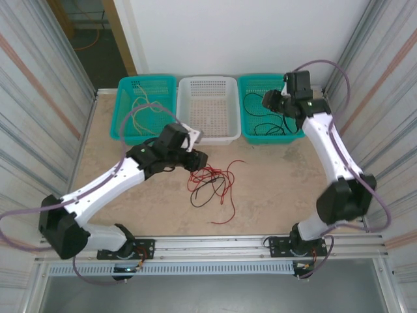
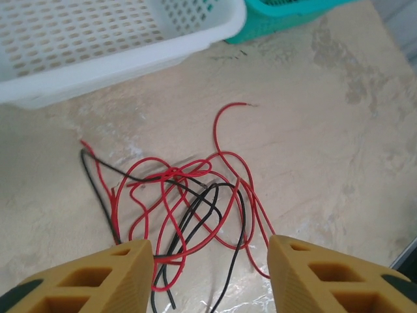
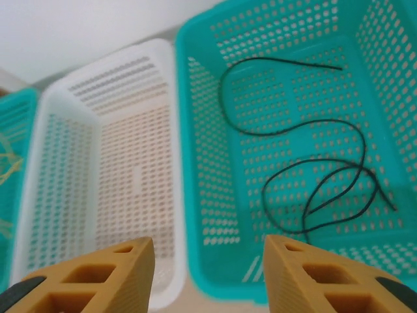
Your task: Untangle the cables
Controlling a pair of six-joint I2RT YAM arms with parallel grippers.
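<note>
left gripper (image 2: 208, 254) — spread halfway, empty, over red-black cable tangle (image 2: 189, 195) on table (image 2: 339, 130) | right gripper (image 3: 208, 251) — spread, empty, above black cable (image 3: 319, 161) in teal basket (image 3: 189, 163)

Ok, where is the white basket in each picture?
Top external: the white basket is at the back, the middle of three.
Left wrist: the white basket is upper left, above the red and black cables.
Right wrist: the white basket is left of centre.
Shared landmark: the teal basket on its right side.
</note>
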